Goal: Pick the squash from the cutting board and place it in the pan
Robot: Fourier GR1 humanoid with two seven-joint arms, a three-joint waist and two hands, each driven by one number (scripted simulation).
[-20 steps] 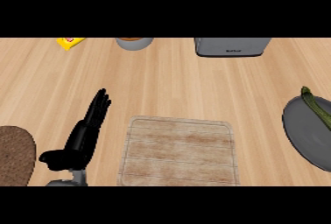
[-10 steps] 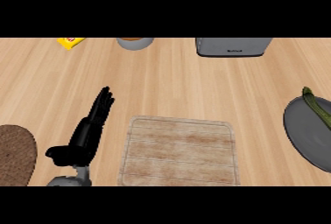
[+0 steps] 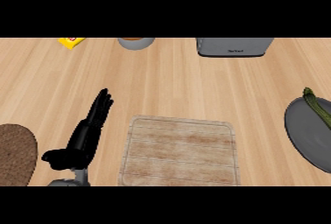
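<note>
A pale wooden cutting board (image 3: 179,151) lies at the lower middle of the counter with nothing on it. At the right edge sits the grey pan (image 3: 310,133), partly cut off by the view. A long green squash (image 3: 316,104) lies in the pan, its tip over the pan's upper rim. My left hand (image 3: 84,135) is just left of the board, fingers straight and pointing up the counter, holding nothing. My right hand does not show.
A brown round mat (image 3: 14,153) lies at the lower left edge. Along the back stand a yellow packet (image 3: 72,41), a grey bowl (image 3: 135,42) and a grey toaster (image 3: 234,46).
My left hand has stayed in about the same place beside the board. The squash and pan have not moved.
</note>
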